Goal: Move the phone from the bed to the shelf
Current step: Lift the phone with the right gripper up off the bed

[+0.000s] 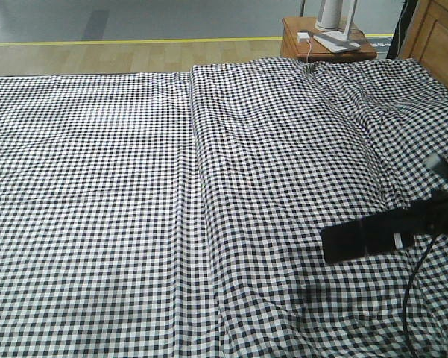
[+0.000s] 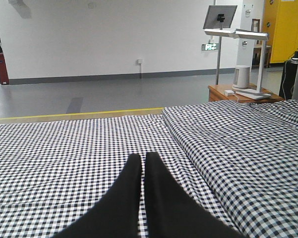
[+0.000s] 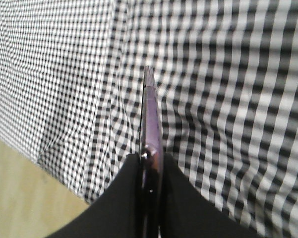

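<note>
The phone, a thin black slab with a small white sticker, hangs just above the bed at the right, casting a shadow on the checked sheet. My right gripper is shut on its right end. In the right wrist view the phone shows edge-on with a pinkish rim, pinched between the black fingers of the right gripper, over the bed near its edge. My left gripper is shut with nothing in it, low over the bed. The shelf is out of view.
A reddish-brown nightstand carrying a white lamp base and a charger stands beyond the bed's far right corner, also in the left wrist view. A wooden panel rises at the far right. A long crease runs down the sheet.
</note>
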Robot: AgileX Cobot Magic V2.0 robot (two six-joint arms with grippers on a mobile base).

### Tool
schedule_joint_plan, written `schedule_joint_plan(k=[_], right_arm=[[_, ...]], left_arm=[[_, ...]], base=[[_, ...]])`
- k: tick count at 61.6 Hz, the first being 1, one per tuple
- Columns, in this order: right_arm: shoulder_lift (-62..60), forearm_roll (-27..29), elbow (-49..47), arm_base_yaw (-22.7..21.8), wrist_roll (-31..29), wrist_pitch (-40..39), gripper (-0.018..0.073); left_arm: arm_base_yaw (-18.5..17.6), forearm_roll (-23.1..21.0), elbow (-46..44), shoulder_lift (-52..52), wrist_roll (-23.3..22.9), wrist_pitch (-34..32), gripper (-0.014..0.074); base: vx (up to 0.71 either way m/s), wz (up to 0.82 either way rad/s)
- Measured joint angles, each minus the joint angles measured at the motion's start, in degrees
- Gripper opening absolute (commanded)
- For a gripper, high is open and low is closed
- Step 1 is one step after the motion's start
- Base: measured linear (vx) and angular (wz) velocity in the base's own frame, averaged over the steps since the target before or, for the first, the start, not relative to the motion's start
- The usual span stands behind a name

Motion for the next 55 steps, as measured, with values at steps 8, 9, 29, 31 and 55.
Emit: schedule_joint_plan(k=[8,9,29,31,55], right_arm=[[-7.12,0.15,0.19,3.19,0.43,0.39,-0.0003],[-8.21,0.15,0.24,3.78,0.55,0.57,-0.0003],[-21.95,1.53,0.42,15.09,2.17,2.05,-0.0003],[-23.0,1.68,0.42,16.36,2.28,2.06,-0.0003],[-30.33,3.55,0.59,30.99,5.0,3.16,-0.0003]], left_arm=[[0.0,0.0,0.0,0.0,0.0,0.0,0.0001],[0.0,0.0,0.0,0.0,0.0,0.0,0.0001],[0.0,0.0,0.0,0.0,0.0,0.0,0.0001],[0.0,0.0,0.0,0.0,0.0,0.0,0.0001],[0.0,0.0,0.0,0.0,0.0,0.0,0.0001]], base=[[0.0,0.0],[0.0,0.0],[0.0,0.0],[0.0,0.0],[0.0,0.0]])
